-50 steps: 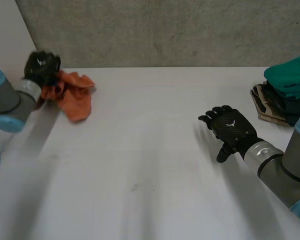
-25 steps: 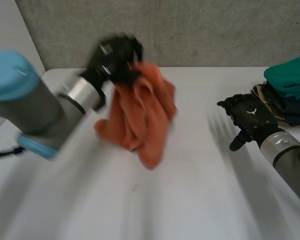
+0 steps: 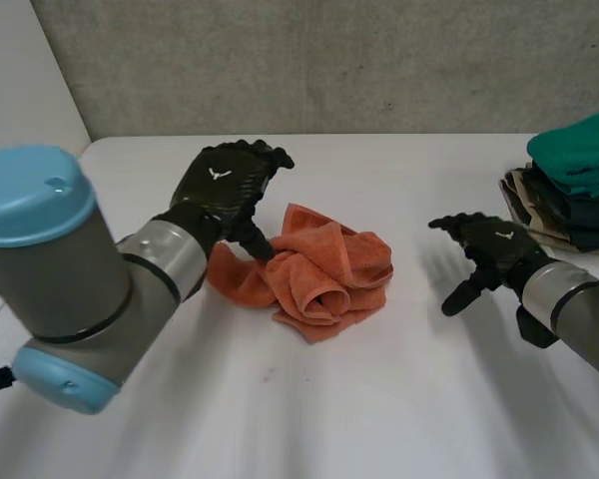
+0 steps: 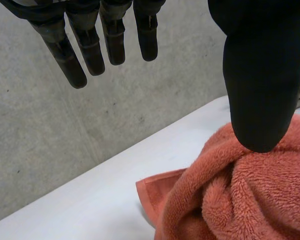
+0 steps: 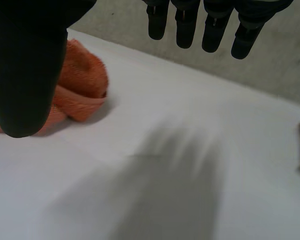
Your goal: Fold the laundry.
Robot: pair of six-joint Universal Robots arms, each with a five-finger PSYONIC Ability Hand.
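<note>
A crumpled orange towel (image 3: 314, 271) lies in a heap on the white table (image 3: 399, 399), near its middle. My left hand (image 3: 225, 185) hovers over the towel's left edge with straight, spread fingers (image 4: 72, 62) and holds nothing; its thumb (image 4: 260, 80) hangs just above the orange towel (image 4: 240, 200). My right hand (image 3: 489, 249) is to the right of the towel, apart from it, above bare table. Its fingers (image 5: 210, 30) are straight and its thumb (image 5: 25, 75) stands wide, with the orange towel (image 5: 80, 85) beyond the thumb.
A stack of folded laundry (image 3: 569, 185), green on top of dark and beige pieces, sits at the table's right edge. A grey concrete wall (image 3: 329, 60) runs behind the table.
My left arm swung the towel from the far left corner to the table's middle and let it go; the hand's fingers have opened. My right hand moved slightly right and back.
</note>
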